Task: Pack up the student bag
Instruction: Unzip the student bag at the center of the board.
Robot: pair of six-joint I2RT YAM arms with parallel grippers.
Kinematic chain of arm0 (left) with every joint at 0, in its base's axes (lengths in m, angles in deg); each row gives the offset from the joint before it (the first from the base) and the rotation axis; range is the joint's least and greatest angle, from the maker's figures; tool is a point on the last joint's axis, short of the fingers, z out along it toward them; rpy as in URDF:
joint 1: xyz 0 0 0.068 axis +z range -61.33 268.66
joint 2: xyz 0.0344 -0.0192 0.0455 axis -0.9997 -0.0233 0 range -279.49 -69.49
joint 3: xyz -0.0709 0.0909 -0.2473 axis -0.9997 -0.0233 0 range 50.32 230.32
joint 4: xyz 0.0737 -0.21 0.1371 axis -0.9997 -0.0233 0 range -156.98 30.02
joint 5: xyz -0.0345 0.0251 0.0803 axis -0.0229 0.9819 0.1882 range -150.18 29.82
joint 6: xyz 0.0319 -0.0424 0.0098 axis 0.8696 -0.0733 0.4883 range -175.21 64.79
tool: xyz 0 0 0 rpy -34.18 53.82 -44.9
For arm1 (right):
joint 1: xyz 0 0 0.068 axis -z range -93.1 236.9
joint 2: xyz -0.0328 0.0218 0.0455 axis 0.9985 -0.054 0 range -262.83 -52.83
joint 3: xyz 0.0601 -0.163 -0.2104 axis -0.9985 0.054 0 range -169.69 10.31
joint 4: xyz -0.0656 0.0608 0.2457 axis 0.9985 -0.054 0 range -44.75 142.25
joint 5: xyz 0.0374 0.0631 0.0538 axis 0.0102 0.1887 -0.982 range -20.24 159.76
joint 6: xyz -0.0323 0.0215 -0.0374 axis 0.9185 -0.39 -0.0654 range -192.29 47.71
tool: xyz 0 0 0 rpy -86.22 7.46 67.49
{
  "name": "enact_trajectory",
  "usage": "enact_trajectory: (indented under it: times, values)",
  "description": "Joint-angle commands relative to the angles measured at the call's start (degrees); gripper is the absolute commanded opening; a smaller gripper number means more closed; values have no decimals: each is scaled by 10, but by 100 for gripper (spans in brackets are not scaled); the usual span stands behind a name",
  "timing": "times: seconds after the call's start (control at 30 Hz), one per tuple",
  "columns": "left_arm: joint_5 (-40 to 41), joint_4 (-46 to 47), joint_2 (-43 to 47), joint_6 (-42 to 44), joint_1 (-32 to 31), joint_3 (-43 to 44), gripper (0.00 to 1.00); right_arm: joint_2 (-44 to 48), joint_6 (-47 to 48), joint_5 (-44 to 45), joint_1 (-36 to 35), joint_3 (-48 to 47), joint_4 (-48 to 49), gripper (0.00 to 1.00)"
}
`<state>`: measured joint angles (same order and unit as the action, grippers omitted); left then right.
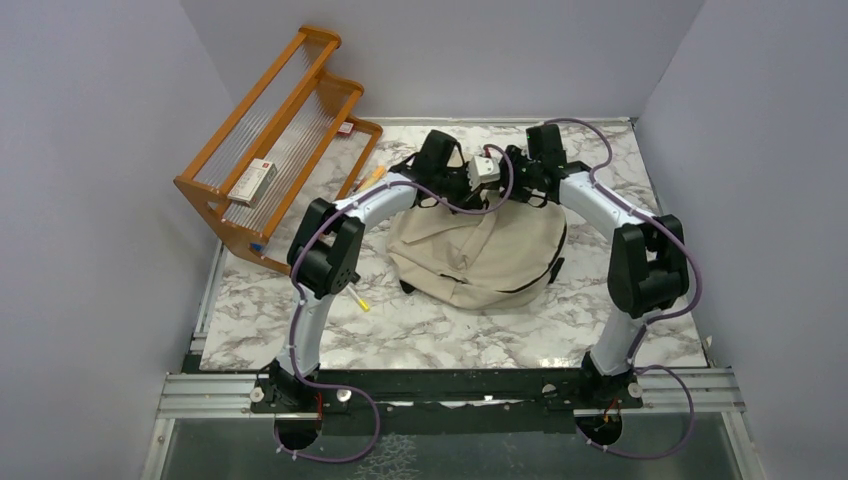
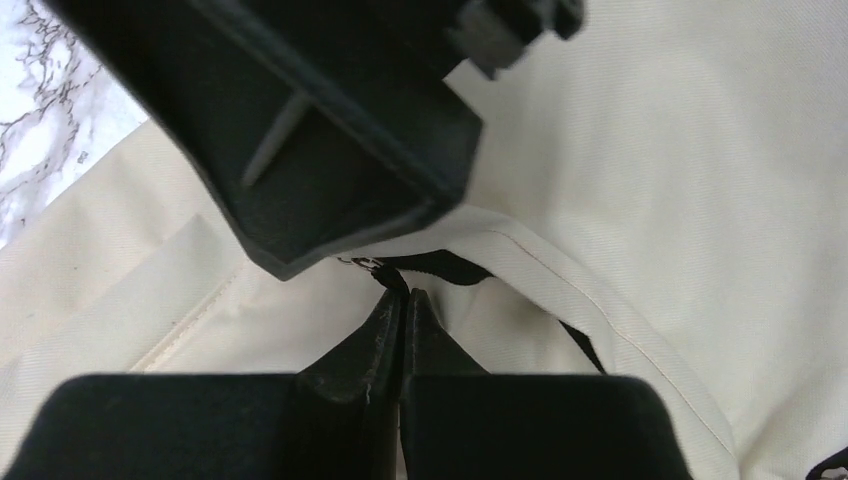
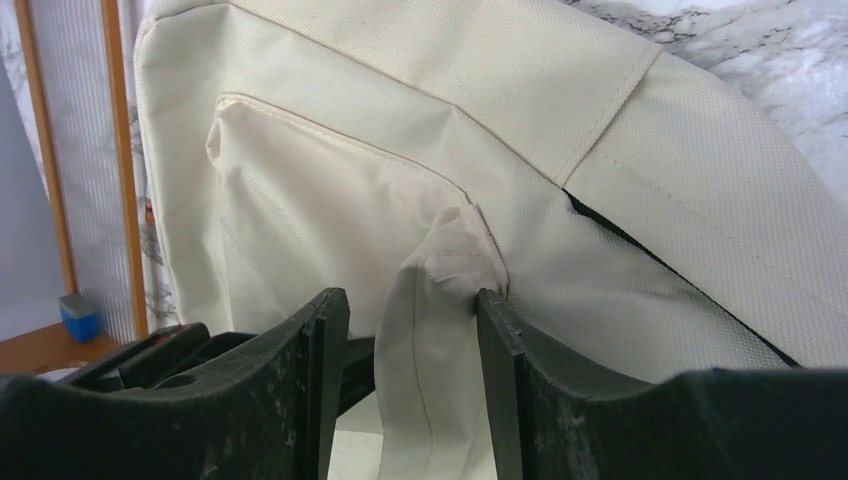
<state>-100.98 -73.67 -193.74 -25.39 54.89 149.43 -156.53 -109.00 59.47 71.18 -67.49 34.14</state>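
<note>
**Desk:** What is the bag made of, from where you sit?

**Operator:** I see one student bag [image 1: 480,255]. It is soft cream canvas with a visible weave, black zipper lines and black straps. It lies slumped on the marble-patterned table [image 1: 450,340] between my two arms, towards the far side. It has a stitched front pocket with a rounded corner.

**Desk:** Anything in it?

**Operator:** I cannot tell. Along the zipper there is a dark slit and no more, so the inside is hidden.

**Desk:** Your hands?

**Operator:** My left gripper [image 2: 402,297] is pressed fully together, its tips at the black zipper strip beside a small metal bit. Whether they pinch the pull I cannot tell. My right gripper [image 3: 410,300] stands apart. A crumpled fold of cream cloth rises between the jaws and touches only one of the matte black fingers [image 3: 497,340].

**Desk:** Other containers?

**Operator:** One stepped wooden rack [image 1: 322,40] at the far left, with an orange-brown frame and ribbed translucent shelves. One small white box [image 1: 258,180] lies on it, and one small blue block [image 3: 78,317] sits on its bottom board. On the marble I count two slim things: one yellowish stick [image 1: 358,299] near my left arm's elbow and one orange stick [image 1: 370,178] beside the rack. Both are too small to name.
</note>
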Motion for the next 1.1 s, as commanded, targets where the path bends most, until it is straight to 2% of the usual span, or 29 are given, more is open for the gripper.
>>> enact_trajectory:
  times: [0.0,0.13,0.33,0.5,1.07]
  values:
    - [-12,-13,39,20,-10,-23,0,-24,-4,9,5,-26,-11,53]
    - [-12,-13,50,31,-12,-36,0,-36,1,9,9,-28,-10,41]
    - [-4,-13,63,37,-15,-42,0,-48,8,13,13,-27,-12,11]
    - [1,-15,86,41,-18,-64,0,-44,6,15,19,-18,3,1]
    - [44,-19,200,47,-41,-247,0,-50,8,-5,52,-27,29,1]
